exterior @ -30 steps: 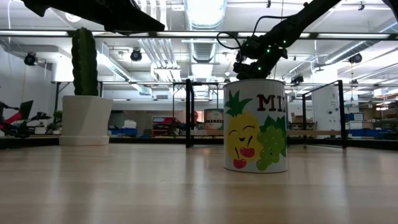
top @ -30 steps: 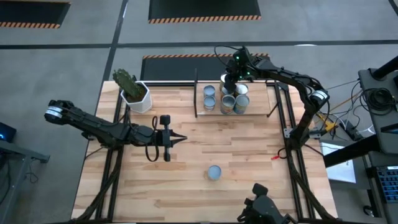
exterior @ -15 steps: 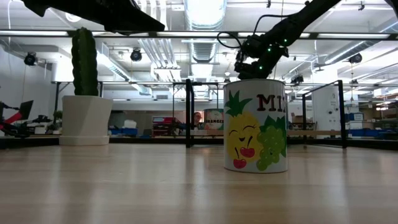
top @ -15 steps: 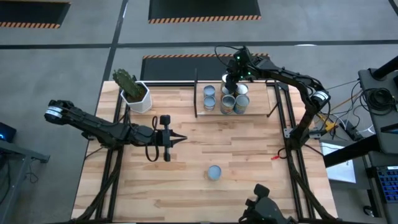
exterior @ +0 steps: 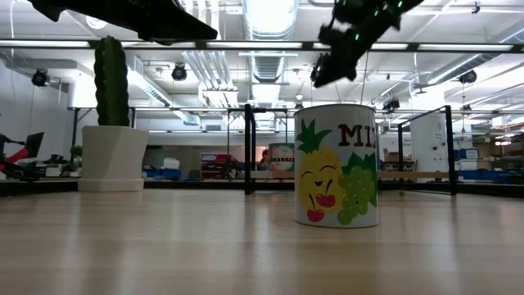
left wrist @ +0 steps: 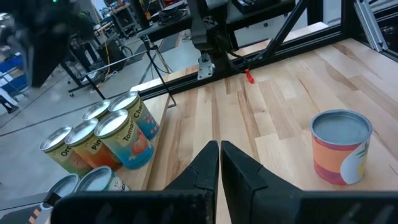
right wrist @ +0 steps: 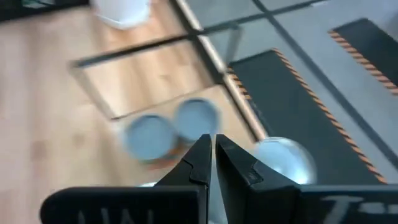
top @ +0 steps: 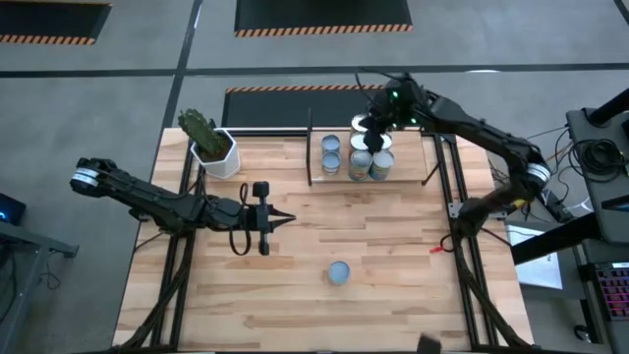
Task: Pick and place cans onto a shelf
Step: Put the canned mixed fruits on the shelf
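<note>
Silvery-topped cans stand bunched on the shelf, the low wood platform with thin black posts at the far edge of the desk. From the high view I count about six tins there, packed close and some touching; the left wrist view shows the same cluster with orange and green labels, all upright. One more can stands alone on the bare desk toward the near edge, well apart from the shelf. The low view shows that same lone can upright, with cartoon fruit on its label.

Judging by this, most of the work looks done: the shelf holds nearly all the tins and only the single one on the desk appears left to fetch.

Above the shelf's back side is the right gripper, over or just behind the cluster. Its fingers are pressed together with nothing between them, so it carries no can.

Resting over the middle of the desk, the left gripper points toward the open wood, near the lone can but not touching it. Its fingers are likewise closed on nothing.

A white pot with a cactus sits at the far left, clear of everything.
</note>
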You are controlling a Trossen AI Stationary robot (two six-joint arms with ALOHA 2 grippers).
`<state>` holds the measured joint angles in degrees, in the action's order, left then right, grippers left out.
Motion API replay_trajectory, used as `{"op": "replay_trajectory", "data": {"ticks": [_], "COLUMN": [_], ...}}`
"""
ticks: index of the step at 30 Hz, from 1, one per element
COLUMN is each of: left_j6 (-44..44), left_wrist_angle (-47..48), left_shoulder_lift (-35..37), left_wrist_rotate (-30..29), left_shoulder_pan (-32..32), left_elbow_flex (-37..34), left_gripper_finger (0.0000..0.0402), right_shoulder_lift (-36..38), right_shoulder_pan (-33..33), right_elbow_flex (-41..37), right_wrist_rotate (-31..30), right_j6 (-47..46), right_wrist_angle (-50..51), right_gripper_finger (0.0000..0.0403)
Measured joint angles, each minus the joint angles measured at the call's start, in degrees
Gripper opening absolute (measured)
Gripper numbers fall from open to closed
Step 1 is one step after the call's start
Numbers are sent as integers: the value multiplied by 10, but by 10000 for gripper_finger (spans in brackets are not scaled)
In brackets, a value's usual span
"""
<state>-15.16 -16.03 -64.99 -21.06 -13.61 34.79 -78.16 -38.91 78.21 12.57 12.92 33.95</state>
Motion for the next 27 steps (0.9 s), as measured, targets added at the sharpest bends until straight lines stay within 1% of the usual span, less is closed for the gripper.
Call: {"op": "replay_trajectory", "data": {"ticks": [5,9,12,16,19,25,27], "left_j6": [0,0,4,6,13,49,69], "left_wrist_angle": [-9,-9,-10,-10,-10,-4,-1], "left_shoulder_lift": [0,0,0,0,-1,-2,-2], "left_wrist_rotate": [0,0,0,0,0,1,12], "left_shoulder_pan": [0,0,0,0,0,-1,-2], "left_elbow_flex": [0,0,0,0,8,35,44], "left_gripper_finger": [0,0,0,0,0,0,0], "right_shoulder_lift": [72,115,137,147,144,118,109], "right_shoulder_pan": [93,194,277,385,456,575,608], "right_elbow_flex": [-28,-67,-109,-176,-209,-227,-225], "right_wrist_rotate": [1,-2,-18,-68,-110,-197,-223], "right_j6": [-56,-97,-129,-162,-175,-209,-216], "right_wrist_angle": [20,13,-23,-97,-120,-120,-127], "right_gripper_finger": [13,13,13,13,13,13,13]}}
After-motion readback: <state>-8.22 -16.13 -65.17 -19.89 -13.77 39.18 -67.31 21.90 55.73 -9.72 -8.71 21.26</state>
